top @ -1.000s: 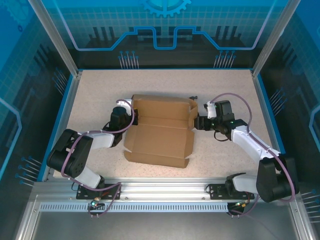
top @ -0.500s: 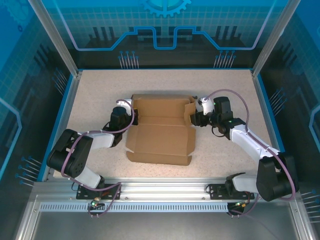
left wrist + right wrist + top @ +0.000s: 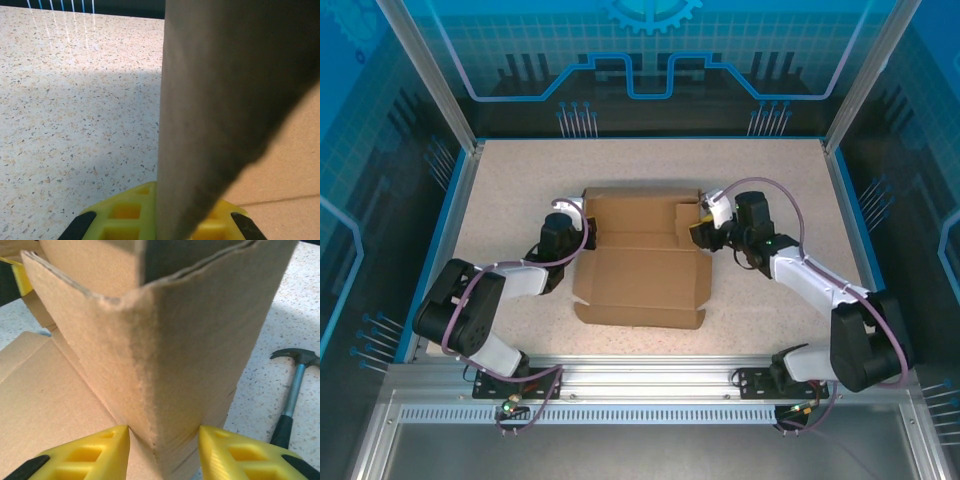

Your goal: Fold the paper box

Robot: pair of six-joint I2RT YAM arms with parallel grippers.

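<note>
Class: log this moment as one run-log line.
left gripper: shut on paper box, left edge | right gripper: part open at paper box, right flap raised | hammer: lying on table

We saw the paper box (image 3: 225, 100) as a shadowed upright panel close to our lens, its foot pinched between the yellow fingers (image 3: 125, 212) of our left gripper (image 3: 175, 222), a lit creased sheet lay lower right, speckled table (image 3: 75, 125) spread leftward

Hammer (image 3: 283, 430) close beside paper box (image 3: 175, 355)
</note>
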